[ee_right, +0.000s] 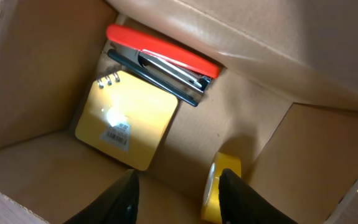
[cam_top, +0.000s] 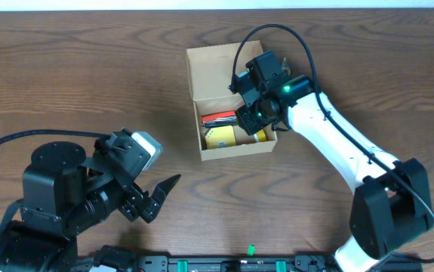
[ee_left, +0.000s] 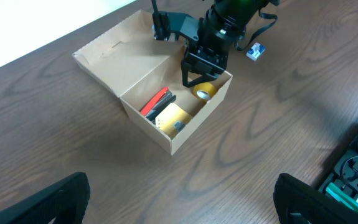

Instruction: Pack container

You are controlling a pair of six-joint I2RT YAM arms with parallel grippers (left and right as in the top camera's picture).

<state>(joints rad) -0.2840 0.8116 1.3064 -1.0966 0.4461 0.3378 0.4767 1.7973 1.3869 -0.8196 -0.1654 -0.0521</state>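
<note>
Tan cardboard, plain and matte, is forming the container (cam_top: 213, 72), a rectangular box sitting on the wood-grain bench (cam_top: 88, 75) with its hinged flap lying folded back. Inside, a glossy red and black stapler (ee_right: 163, 56) is lying along one wall beside a square yellow spiral-bound notepad (ee_right: 126, 118) with a barcode label. A yellow tape roll (ee_right: 213, 193) is standing on edge, partly cut off by the frame. A small blue-and-white thing (ee_left: 255, 51) beyond the box is too small to identify. The right pincer (ee_right: 179, 174) is reaching down into the box, its jaws partly apart and gripping nothing; the roll is sitting just beside one finger, contact unclear. The left pincer (cam_top: 164, 198) is hovering wide open and empty, well apart from the box.
</note>
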